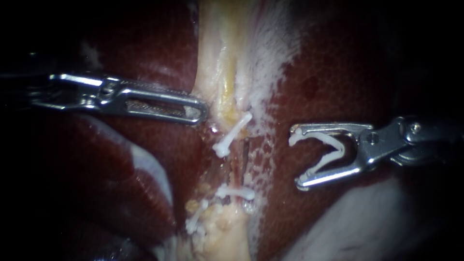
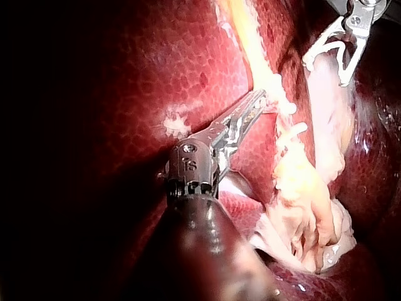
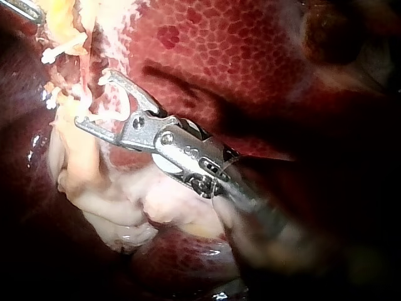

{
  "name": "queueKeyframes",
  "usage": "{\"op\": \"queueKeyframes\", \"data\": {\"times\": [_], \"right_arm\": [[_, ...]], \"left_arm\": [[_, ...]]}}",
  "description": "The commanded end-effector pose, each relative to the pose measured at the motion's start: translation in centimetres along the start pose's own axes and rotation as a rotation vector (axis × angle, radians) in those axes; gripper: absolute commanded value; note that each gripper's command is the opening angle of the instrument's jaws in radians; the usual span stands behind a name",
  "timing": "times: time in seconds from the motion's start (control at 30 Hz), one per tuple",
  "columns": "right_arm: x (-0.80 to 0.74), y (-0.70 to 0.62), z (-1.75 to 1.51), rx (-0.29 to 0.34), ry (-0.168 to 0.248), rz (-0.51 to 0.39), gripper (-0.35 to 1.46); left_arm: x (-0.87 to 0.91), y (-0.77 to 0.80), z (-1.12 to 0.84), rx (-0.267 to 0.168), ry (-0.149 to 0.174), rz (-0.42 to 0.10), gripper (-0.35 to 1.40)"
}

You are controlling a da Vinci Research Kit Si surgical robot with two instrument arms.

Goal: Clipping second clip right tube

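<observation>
Step in hand judged to be the approach. The right tool [image 1: 297, 158] stood spread wide, each jaw bearing on a leg of the open clip [image 1: 325, 138] it carried. It hung over the liver [image 1: 338, 72] to the right of the tubes [image 1: 241, 159], apart from them, with nothing enclosed yet. The clip's mouth faced left toward the tubes. Its long axis lay nearly level in the endoscope view, across the tubes, which ran top to bottom. Set clips noted: upper clip [image 1: 233, 133] slanted, middle clip [image 1: 235, 192] about level, lower clip [image 1: 195, 220]. A bare stretch lay between upper and middle. The left tool [image 1: 202, 113] had its jaws pressed together, holding the edge of the pale strip [image 1: 217, 53] at its tip. Next move, by my reckoning: advance leftward, straddle one strand in the bare stretch, clear of the set clips, then close. Which strand was the right tube I could not tell.
</observation>
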Motion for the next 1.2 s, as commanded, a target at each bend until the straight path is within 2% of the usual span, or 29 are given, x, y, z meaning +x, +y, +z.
{"op": "queueKeyframes", "data": {"times": [0.03,0.23,0.4,0.6,0.83,1.03,1.2], "right_arm": [[0.00,0.00,0.00,0.000,0.000,0.000,0.60],[-0.04,-0.02,0.03,-0.001,-0.001,-0.003,0.60],[-0.16,-0.06,0.16,0.000,-0.003,-0.006,0.60],[-0.38,-0.13,0.48,0.031,-0.008,0.022,0.60],[-0.58,-0.17,0.92,0.068,-0.016,0.050,0.60],[-0.76,-0.16,1.21,0.086,-0.024,0.061,0.60],[-0.81,-0.12,1.28,0.087,-0.025,0.062,0.60]], "left_arm": [[0.00,0.00,-0.01,0.001,0.000,0.000,-0.35],[-0.02,-0.05,-0.07,0.004,0.001,-0.002,-0.35],[-0.08,-0.19,-0.17,0.008,0.002,-0.006,-0.35],[-0.15,-0.38,-0.32,0.013,0.007,-0.010,-0.35],[-0.26,-0.57,-0.50,0.022,-0.008,-0.017,-0.35],[-0.31,-0.69,-0.64,0.022,-0.018,-0.026,-0.35],[-0.36,-0.73,-0.77,0.018,-0.029,-0.030,-0.35]]}}
